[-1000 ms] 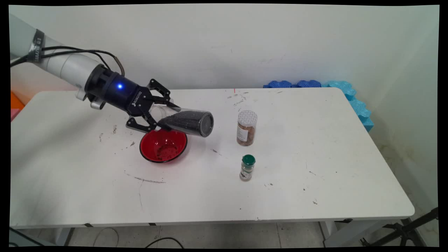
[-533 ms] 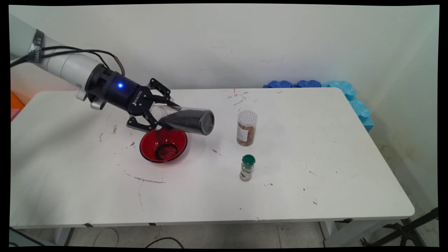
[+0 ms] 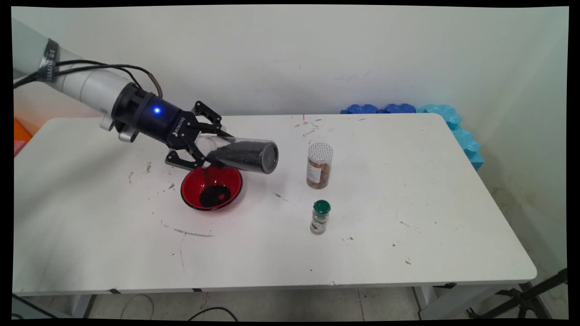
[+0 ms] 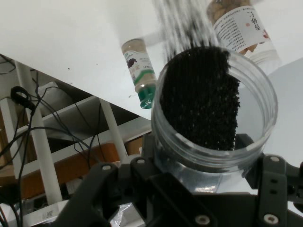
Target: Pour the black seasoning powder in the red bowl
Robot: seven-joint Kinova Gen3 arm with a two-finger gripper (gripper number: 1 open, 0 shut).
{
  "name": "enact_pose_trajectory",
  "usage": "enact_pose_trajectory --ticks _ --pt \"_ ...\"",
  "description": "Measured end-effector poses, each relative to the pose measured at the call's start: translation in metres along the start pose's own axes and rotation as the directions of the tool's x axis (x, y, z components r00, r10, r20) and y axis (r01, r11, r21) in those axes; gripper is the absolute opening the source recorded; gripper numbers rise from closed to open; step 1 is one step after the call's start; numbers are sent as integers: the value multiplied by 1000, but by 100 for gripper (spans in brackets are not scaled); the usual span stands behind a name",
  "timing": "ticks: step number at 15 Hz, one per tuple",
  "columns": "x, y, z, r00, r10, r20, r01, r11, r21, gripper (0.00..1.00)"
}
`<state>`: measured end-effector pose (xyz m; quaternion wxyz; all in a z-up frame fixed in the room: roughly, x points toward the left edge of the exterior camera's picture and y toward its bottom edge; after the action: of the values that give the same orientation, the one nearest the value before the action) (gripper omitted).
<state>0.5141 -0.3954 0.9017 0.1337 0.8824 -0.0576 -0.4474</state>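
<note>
Main view: the dark heap in the red bowl point(image 3: 211, 189) has grown since a second ago. The gripper point(image 3: 209, 149) clasps a clear jar point(image 3: 240, 156) of black grains, tipped over the bowl, toward the table's point(image 3: 408, 190) left side. A brown-filled jar point(image 3: 319, 165) and a green-capped shaker point(image 3: 321, 217) stand near the table's middle.

Hand view: grains point(image 4: 201, 97) stream from the jar's open mouth.
</note>
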Motion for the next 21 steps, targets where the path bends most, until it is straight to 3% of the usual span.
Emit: enact_pose_trajectory --ticks 21 --pt "13 -1 -4 999 -8 33 9 1000 -17 0"
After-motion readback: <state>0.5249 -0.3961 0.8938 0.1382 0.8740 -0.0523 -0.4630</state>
